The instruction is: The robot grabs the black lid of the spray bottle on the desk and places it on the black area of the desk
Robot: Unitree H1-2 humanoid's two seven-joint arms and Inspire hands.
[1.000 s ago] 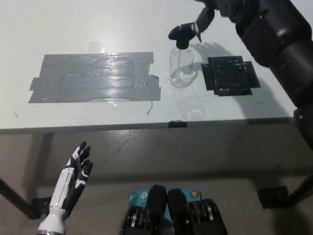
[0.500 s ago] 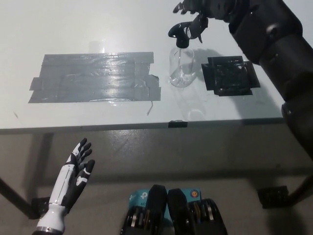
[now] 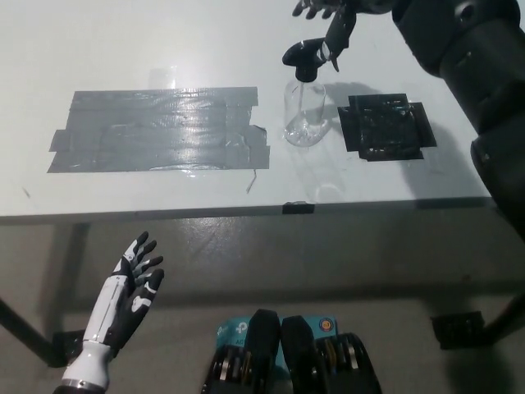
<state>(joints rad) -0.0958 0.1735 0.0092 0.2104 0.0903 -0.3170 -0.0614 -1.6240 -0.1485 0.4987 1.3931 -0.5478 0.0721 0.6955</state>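
The lid (image 3: 305, 57) sits on the bottle (image 3: 304, 115) just left of the black patch (image 3: 385, 125), while the right hand (image 3: 332, 23), fingers spread, hovers above to grasp it; the left hand (image 3: 127, 295) rests open, low and near.

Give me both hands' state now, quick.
Left hand: open, holding nothing, below the desk edge.
Right hand: open, over the black lid, not gripping it.

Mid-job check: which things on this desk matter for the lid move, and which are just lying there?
Part of the job:
- black lid on the clear spray bottle
- black area, right of the bottle
- right hand, open, at the lid

Just there:
- grey tape patch
- left hand, open, resting below the desk
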